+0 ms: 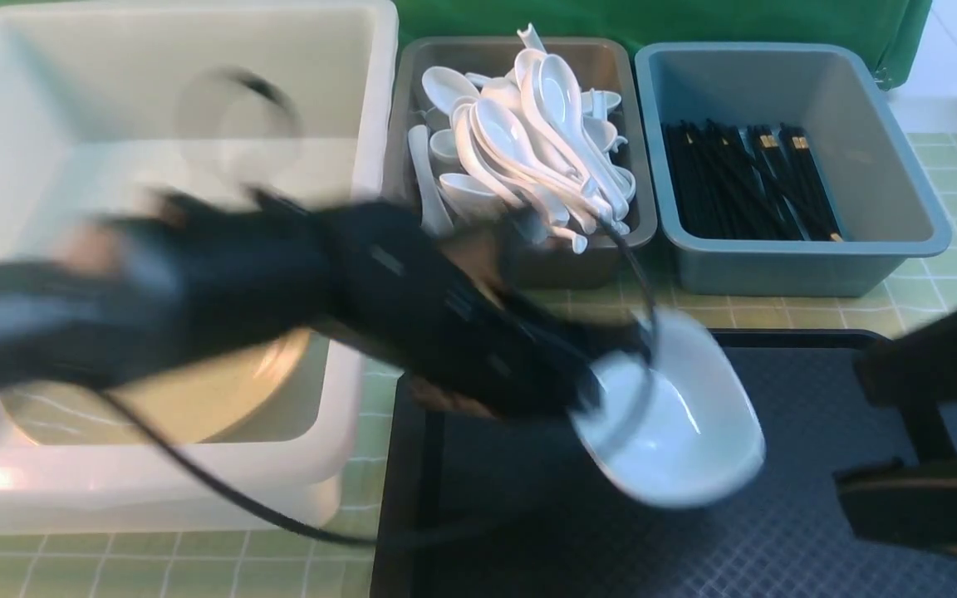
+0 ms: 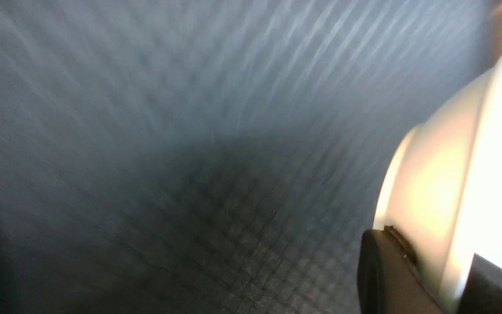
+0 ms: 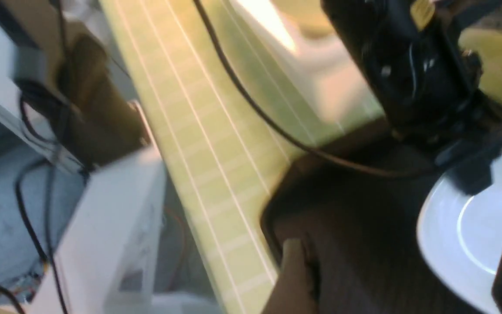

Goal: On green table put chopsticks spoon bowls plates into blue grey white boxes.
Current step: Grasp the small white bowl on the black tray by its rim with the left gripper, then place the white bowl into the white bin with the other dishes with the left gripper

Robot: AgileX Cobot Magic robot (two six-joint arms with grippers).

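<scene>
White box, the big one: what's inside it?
A big tan bowl lies at the bottom of the white box. The blurry left arm reaches across in front and covers the bowl's far part, so anything behind the arm is hidden.

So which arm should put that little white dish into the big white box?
Left. The left gripper is shut on the rim of the white dish, and the white box sits on that arm's side. The right gripper is open, empty and farther away.

Green table (image 1: 952,274) carries white box (image 1: 154,498), grey box (image 1: 578,267), blue box (image 1: 777,270), black tray (image 1: 777,531).
</scene>
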